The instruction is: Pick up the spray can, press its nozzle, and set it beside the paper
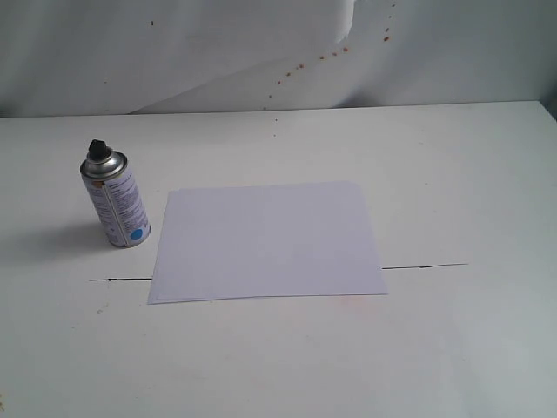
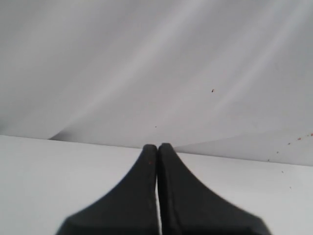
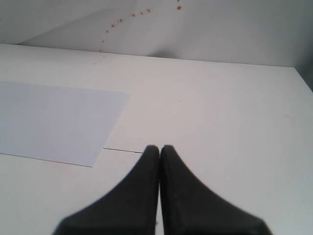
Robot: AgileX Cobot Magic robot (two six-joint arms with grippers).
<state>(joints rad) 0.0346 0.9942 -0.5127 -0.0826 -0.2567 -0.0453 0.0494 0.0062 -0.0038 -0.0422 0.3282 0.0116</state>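
Your left hand [image 2: 157, 149] and right hand [image 3: 160, 149] are closed and empty; open the left one wide; grab the spray can [image 1: 117, 198], left of the paper [image 1: 265, 241], round its middle; keep it upright.

White table [image 1: 452, 174]: flat, matte surface. A thin dark seam [image 1: 426, 266] runs across it, visible at 3 and 9 o'clock of the exterior view's centre. Grey-white backdrop [image 1: 174, 52]: creased, standing along the table's 12 o'clock edge. Reddish specks [image 1: 322, 57] mark it toward 1 o'clock.
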